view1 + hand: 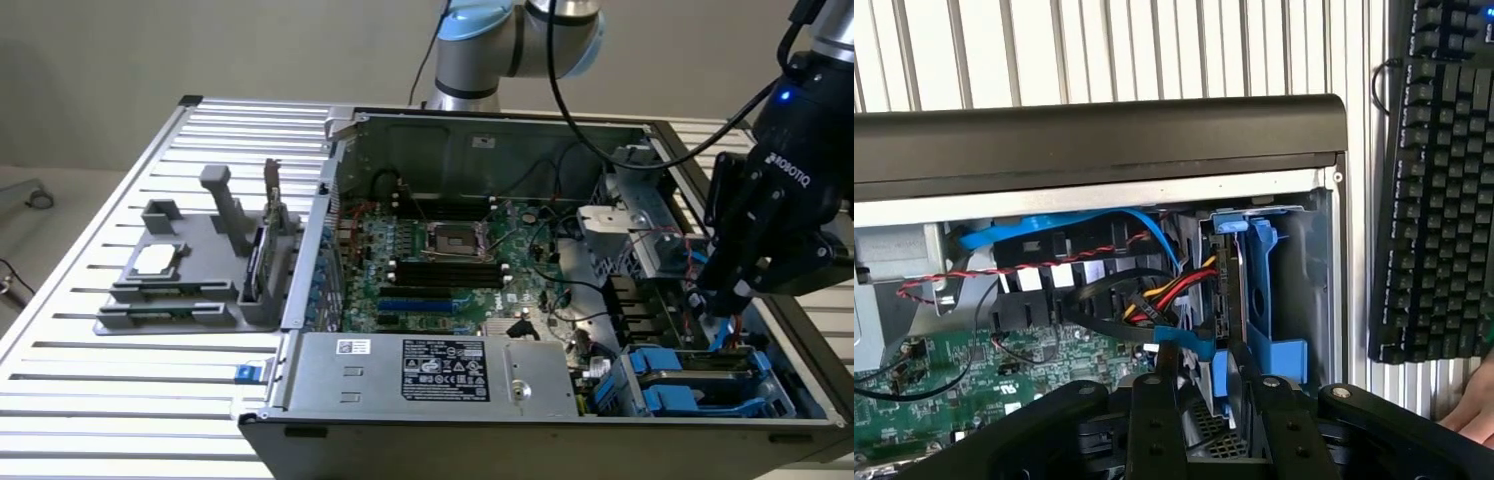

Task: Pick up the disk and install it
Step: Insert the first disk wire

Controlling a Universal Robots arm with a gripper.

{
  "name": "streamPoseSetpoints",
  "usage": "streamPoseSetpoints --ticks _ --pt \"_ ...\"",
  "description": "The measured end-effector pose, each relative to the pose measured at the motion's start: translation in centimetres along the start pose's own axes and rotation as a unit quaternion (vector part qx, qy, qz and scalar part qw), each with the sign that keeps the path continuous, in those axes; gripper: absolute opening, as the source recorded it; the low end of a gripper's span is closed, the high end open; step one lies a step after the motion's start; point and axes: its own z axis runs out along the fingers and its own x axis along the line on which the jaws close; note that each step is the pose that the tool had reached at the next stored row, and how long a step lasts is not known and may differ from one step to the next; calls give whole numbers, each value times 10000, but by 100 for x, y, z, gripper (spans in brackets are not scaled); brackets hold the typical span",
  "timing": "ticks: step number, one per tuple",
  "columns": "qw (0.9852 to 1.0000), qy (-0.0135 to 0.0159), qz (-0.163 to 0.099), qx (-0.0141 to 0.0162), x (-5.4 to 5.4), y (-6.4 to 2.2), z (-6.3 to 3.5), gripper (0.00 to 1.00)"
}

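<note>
Exterior view first: we see the gripper [718, 300] hanging over the near corner of the open computer case [534, 430] on the exterior view's right, just above the blue drive cage [707, 382]. The case lies on a slatted metal table [80, 350], with the motherboard [441, 260] exposed and the power supply [427, 370] at the near edge. From the wrist view, we find the gripper [1204, 365] empty over the case. Its two black fingers [1154, 400] stand apart with no disk between them. The fingers hang just beside the upright blue drive cage [1269, 300], above the tangle of cables. A black keyboard [1439, 180] lies on the table outside the case.
</note>
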Motion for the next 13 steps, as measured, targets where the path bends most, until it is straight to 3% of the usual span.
streamPoseSetpoints --ticks 13 --pt "10000 -41 40 3 15 26 67 31"
